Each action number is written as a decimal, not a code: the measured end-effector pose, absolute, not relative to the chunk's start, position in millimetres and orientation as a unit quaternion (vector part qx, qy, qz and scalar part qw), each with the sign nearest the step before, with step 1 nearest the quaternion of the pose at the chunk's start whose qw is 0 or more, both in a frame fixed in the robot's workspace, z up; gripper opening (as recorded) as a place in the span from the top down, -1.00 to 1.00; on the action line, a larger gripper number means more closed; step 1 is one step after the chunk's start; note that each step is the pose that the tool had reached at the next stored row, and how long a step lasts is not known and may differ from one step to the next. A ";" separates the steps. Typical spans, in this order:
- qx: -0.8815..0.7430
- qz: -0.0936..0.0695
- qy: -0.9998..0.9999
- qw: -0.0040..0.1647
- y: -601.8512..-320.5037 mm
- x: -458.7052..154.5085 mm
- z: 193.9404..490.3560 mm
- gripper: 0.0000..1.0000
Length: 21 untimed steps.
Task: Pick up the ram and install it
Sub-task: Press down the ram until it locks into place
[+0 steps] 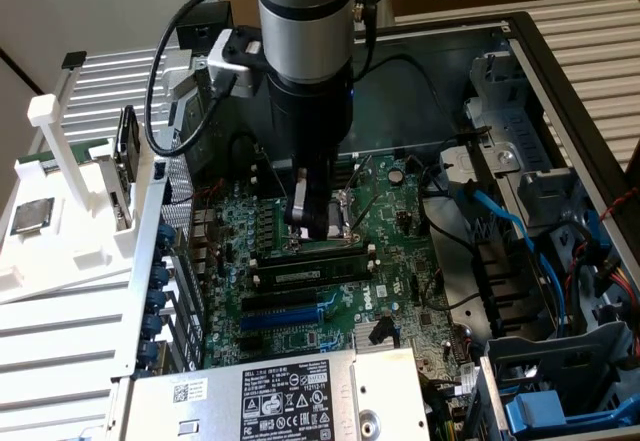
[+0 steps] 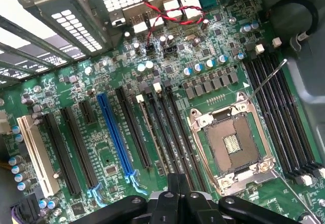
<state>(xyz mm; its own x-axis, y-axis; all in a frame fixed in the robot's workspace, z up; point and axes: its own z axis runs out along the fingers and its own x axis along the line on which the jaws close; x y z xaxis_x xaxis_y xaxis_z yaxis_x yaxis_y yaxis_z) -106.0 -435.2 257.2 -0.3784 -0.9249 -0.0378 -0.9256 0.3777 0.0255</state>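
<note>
— What's the room like on the exterior view's left?

— Outside the case I have a white stand [image 1: 60, 161] with a square silver processor chip [image 1: 28, 216] lying flat on it. Then comes the case's side wall [image 1: 150, 261], standing between the stand and the motherboard [image 1: 400, 251]. Past that edge the board lies open from above.

— And the middle?

— The gripper [image 1: 315, 223] hangs low over the board, just above the row of long slots. The ram [image 1: 315, 249] sits directly below it, lying along the slot nearest the gripper, between two white latches. I can't tell whether the gripper touches it.

— Jaws?

— I can't tell whether they are open or closed; from the wrist view the gripper [image 2: 183, 186] points down at the slots beside the empty processor socket [image 2: 231, 145], and nothing there settles it.

— What crowds it?

— Just beside the ram, empty black slots [image 1: 300, 276], then a blue slot [image 1: 285, 316], all low and flat. Nearer the camera, the power supply [image 1: 290, 401] stands close to the board's edge. A black cable [image 1: 160, 81] loops from the arm's wrist over the side wall.

— The right?

— Tighter. Blue cables [image 1: 510, 221] run down beside the board, and a grey drive cage [image 1: 560, 361] fills that corner, well apart from the gripper.
</note>
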 end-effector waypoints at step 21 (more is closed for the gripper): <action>-0.438 0.020 0.899 0.011 -435.2 -106.0 257.2 0.76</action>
<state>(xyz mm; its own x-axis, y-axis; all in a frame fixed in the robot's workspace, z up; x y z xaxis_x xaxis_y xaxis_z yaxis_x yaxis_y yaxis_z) -106.0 -435.2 257.2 -0.6154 -0.7873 -0.0378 -0.7882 0.6149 0.0255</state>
